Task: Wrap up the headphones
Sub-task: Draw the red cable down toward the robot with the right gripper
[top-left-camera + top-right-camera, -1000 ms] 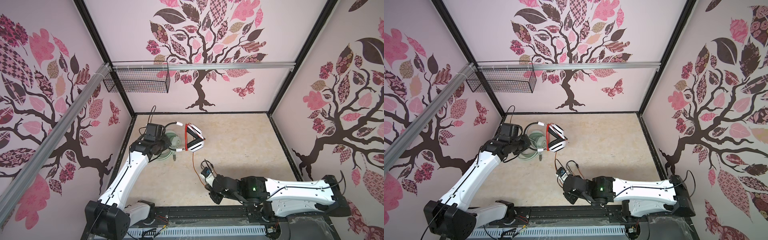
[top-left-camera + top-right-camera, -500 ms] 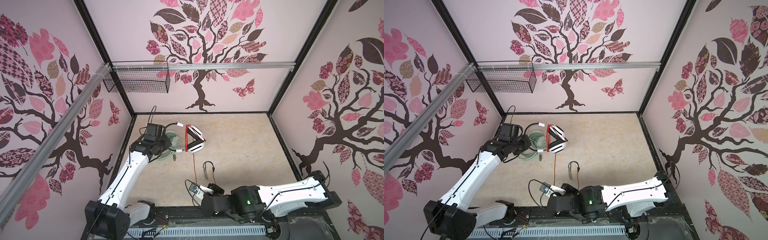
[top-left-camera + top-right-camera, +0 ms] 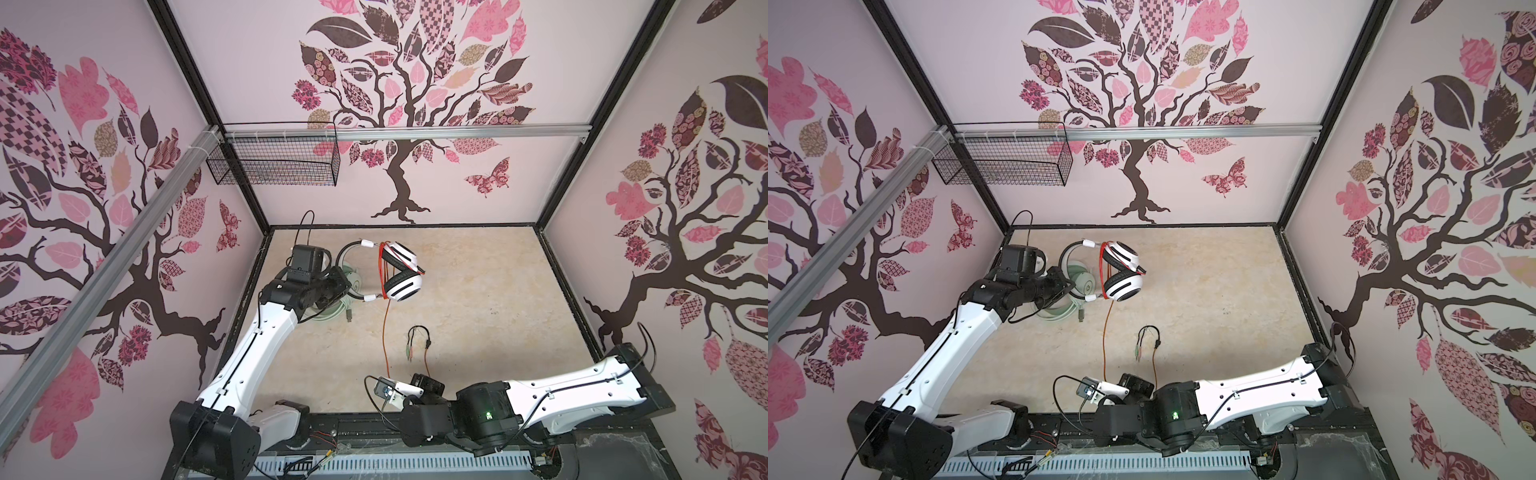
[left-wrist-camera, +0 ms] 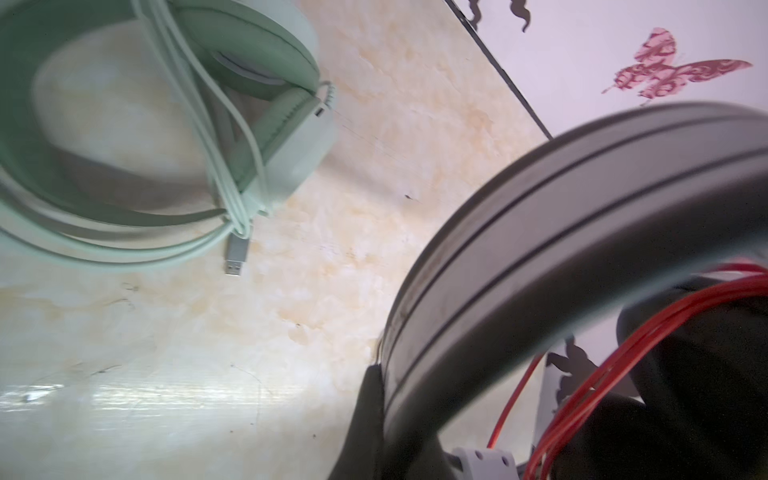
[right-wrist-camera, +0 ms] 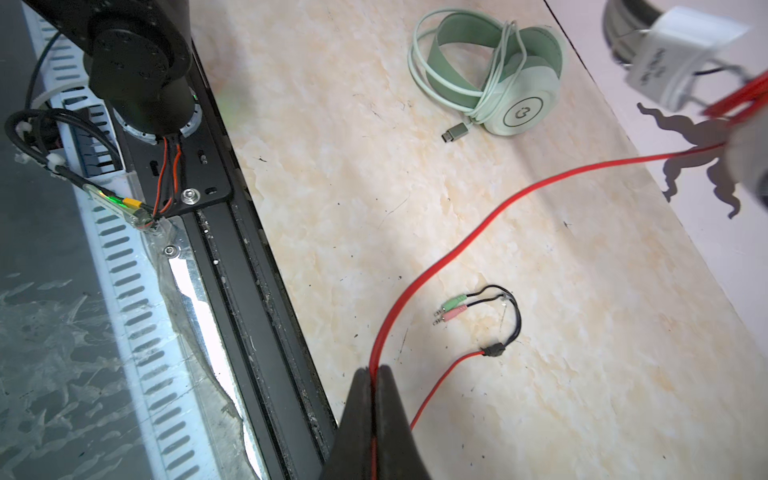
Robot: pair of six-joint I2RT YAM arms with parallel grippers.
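The white and black headphones (image 3: 402,275) hang above the table's back left. My left gripper (image 3: 345,289) is shut on their grey headband (image 4: 540,216). Their orange-red cable (image 3: 385,332) is looped round the earcups and runs down to the front edge. There my right gripper (image 5: 374,372) is shut on it. Past the grip, the cable's free end with its black splitter and green and pink plugs (image 5: 451,308) lies on the table. The mint-green headphones (image 5: 505,79) lie flat under my left arm with their pale cable wound round them.
The mint-green set's USB plug (image 4: 235,258) rests on the marble-patterned table (image 3: 478,316). A wire basket (image 3: 274,160) hangs on the back left wall. A black rail (image 5: 249,291) and a slotted cable duct run along the front edge by my right arm.
My right arm has pulled back toward the front edge and swung left with the red cable, drawing it straighter. The plugs now lie on the table. The left arm has moved slightly.
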